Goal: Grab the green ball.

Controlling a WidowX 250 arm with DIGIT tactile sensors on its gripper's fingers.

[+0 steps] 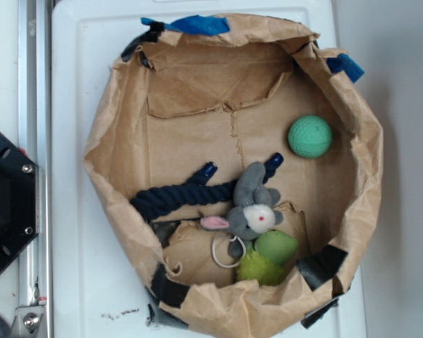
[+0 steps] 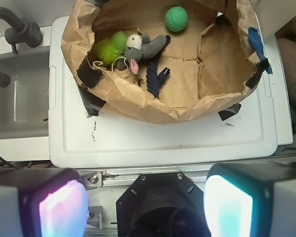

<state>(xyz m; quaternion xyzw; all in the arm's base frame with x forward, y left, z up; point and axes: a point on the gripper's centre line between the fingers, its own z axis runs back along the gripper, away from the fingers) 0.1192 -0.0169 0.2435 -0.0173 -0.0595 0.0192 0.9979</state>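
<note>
Gripper (image 2: 145, 202) seen from the wrist view with fingers (image 2: 64, 205) spread wide apart, nothing between them, glowing pink on one pad and cyan on the other; below them in that view a black mount (image 2: 158, 207) and a metal rail (image 2: 138, 174); beyond that, a white plastic lid-like surface (image 2: 163, 138) carrying a crumpled brown paper bag (image 1: 120, 162) rolled open into a bowl, patched with black tape (image 1: 323, 266) and blue tape (image 1: 194, 25); inside it, green ball (image 1: 310, 136) alone on the paper floor near the wall with the blue tape, well apart from the other toys; dark blue rope (image 1: 187, 197) touching a grey plush mouse (image 1: 254, 208); lime-green fuzzy plush (image 1: 268, 257) just beside the mouse; to the side a grey sink (image 2: 19, 94) with a dark faucet (image 2: 15, 29); no readable writing or brand anywhere.
</note>
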